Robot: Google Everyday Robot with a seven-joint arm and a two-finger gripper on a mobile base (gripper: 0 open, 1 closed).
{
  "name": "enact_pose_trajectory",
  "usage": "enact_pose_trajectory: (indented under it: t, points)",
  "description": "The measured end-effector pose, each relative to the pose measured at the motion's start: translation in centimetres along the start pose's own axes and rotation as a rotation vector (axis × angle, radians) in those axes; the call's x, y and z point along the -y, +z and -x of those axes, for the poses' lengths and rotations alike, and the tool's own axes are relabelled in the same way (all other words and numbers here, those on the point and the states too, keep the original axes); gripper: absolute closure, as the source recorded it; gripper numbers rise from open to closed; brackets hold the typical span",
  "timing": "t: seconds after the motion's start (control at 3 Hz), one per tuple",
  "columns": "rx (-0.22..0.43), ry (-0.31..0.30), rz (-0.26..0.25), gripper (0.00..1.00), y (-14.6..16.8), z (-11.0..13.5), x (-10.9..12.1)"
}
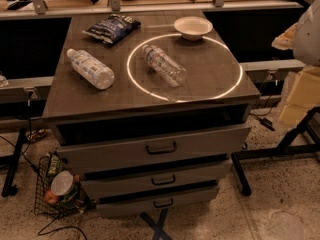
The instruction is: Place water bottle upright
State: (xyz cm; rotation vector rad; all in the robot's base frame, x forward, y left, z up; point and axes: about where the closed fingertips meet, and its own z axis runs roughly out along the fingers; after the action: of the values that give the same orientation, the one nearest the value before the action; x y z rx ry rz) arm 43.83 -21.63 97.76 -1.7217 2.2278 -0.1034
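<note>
Gripper: partly in view at the right edge; open, to the right of the water bottle. Water bottle lies flat, mid-table.

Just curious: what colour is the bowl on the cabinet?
White. The bowl shows best in camera view; the gripper is partly seen.

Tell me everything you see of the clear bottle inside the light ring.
The water bottle is clear, ribbed plastic with a white cap. It lies on its side, not upright, on the dark tabletop inside the bright ring, cap toward the back left, base toward the front right. Only the tabletop touches it; the labelled bottle, bag and bowl lie apart. The gripper is partly in view.
</note>
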Motion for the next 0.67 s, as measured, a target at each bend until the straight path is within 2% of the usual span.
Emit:
enact_pose_trajectory:
  t: [0.33,0.67]
  points:
    - [0.006,0.003,0.0,0.0,0.3,0.4,0.3]
    - [0.045,0.024,0.003,0.0,2.9,3.5,2.6]
